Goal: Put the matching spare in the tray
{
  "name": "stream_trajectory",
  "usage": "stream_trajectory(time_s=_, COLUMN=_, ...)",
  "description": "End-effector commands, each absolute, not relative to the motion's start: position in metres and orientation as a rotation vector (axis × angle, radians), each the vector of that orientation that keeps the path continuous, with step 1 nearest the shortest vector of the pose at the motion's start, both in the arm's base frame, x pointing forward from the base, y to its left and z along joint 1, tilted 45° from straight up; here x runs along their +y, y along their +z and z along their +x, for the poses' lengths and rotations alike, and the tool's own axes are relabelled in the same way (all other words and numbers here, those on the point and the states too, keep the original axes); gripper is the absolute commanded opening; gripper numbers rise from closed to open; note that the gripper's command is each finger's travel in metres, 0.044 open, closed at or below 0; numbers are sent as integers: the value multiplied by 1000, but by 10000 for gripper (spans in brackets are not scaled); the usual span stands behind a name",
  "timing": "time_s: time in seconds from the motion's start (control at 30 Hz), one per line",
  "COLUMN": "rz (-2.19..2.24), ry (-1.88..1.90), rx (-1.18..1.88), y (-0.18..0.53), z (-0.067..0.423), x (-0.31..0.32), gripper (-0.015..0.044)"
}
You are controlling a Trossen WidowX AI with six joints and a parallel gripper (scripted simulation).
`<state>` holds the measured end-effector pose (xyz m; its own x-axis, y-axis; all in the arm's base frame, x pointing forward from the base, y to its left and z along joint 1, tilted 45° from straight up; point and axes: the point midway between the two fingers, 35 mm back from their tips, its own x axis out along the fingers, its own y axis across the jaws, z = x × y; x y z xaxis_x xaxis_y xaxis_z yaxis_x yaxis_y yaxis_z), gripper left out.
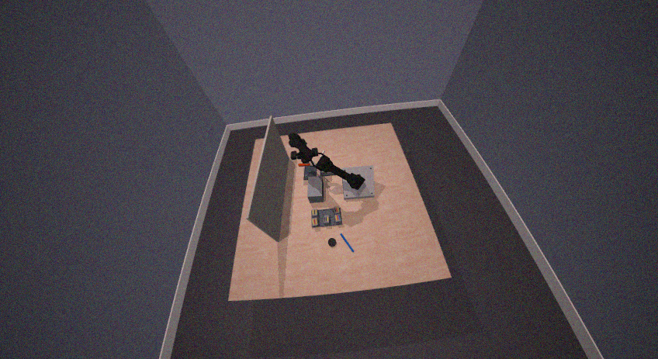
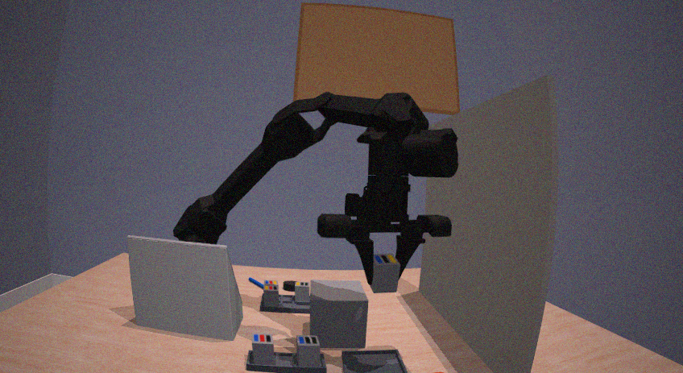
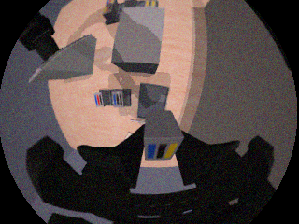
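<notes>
My gripper (image 2: 386, 273) (image 3: 157, 127) (image 1: 303, 154) is shut on a small grey spare (image 2: 384, 278) (image 3: 166, 131) whose top shows blue, black and yellow stripes. It holds the spare in the air, between the grey mounted unit (image 2: 338, 319) (image 3: 138, 40) (image 1: 315, 189) and the tall grey panel (image 2: 488, 235). The dark tray (image 2: 374, 362) (image 3: 152, 101) lies on the table in front of the unit; in the wrist view it sits just beyond the held spare. A rack (image 2: 286, 361) (image 3: 114, 97) beside the tray holds two spares, one red-blue-black and one blue-black-black.
A second rack (image 2: 283, 300) (image 1: 326, 214) with spares stands behind the unit. A slanted grey panel (image 2: 182, 288) stands at the left. A black disc (image 1: 331, 241) and a blue stick (image 1: 347, 243) lie further off. The arm's base plate (image 1: 367, 173) is nearby.
</notes>
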<state>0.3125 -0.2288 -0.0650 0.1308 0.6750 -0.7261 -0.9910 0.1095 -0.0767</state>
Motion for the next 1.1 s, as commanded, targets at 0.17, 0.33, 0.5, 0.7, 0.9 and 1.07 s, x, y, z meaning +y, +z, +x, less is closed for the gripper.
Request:
stream_trajectory(time_s=0.17, rz=-644, ry=1335, rx=607, y=-71, z=315, x=-224, gripper=0)
stream_trajectory(time_s=0.33, rz=-644, ry=1335, rx=607, y=-75, z=316, x=-221, gripper=0)
stream_trajectory(time_s=0.5, rz=-644, ry=1335, rx=607, y=-79, z=317, x=-218, gripper=0)
stream_trajectory(time_s=0.7, rz=-645, ry=1335, rx=607, y=-84, z=319, x=-214, gripper=0)
stream_trajectory(time_s=0.9, rz=-645, ry=1334, rx=607, y=-88, z=320, x=-210, gripper=0)
stream_trajectory(time_s=1.07, rz=-645, ry=1334, rx=607, y=-92, z=321, x=-207, gripper=0)
